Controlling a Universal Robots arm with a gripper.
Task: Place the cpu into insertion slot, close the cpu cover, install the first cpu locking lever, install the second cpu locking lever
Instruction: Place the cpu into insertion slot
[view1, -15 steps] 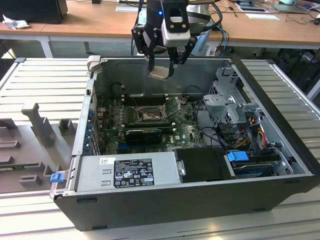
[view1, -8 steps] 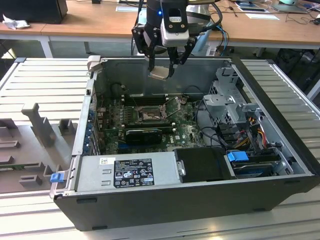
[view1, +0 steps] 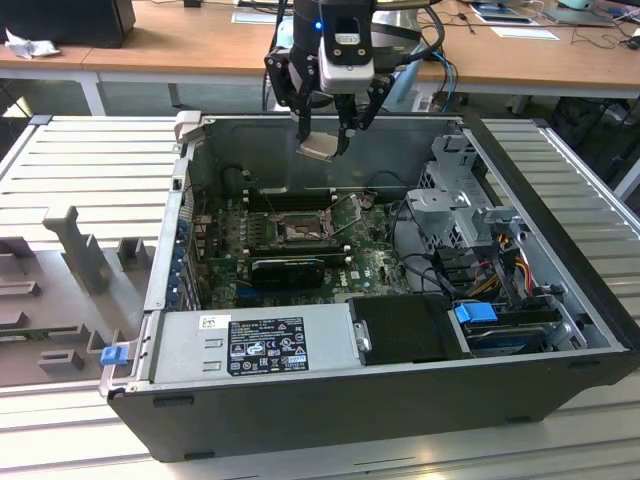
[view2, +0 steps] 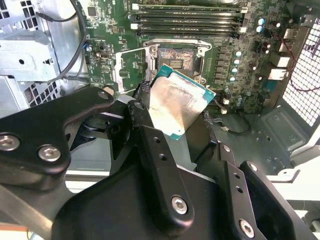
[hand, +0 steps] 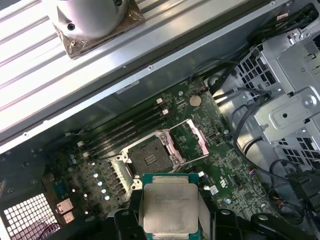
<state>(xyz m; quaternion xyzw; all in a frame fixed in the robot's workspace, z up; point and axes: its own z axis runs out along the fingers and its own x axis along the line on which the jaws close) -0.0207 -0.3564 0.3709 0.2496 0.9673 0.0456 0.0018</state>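
My gripper (view1: 322, 140) hangs above the open computer case, shut on the cpu (view1: 318, 148), a flat square chip with a pale metal top and a green rim. In the second wrist view the cpu (view2: 177, 102) (hand: 170, 207) sits tilted between the black fingers (view2: 142, 110). Below it on the green motherboard lies the insertion slot (view1: 298, 232) (view2: 175, 62) (hand: 148, 157), a dark square socket that is open and bare. The cpu cover (view2: 131, 67) (hand: 187, 140) is swung up beside the socket. The chip is well above the socket and touches nothing else.
Memory sticks (view1: 290, 198) run along the far side of the socket, and a black ribbed bar (view1: 288, 268) lies on its near side. A power supply (view1: 260, 345) fills the case front. A drive cage (view1: 460, 200) with cables stands on the exterior view's right.
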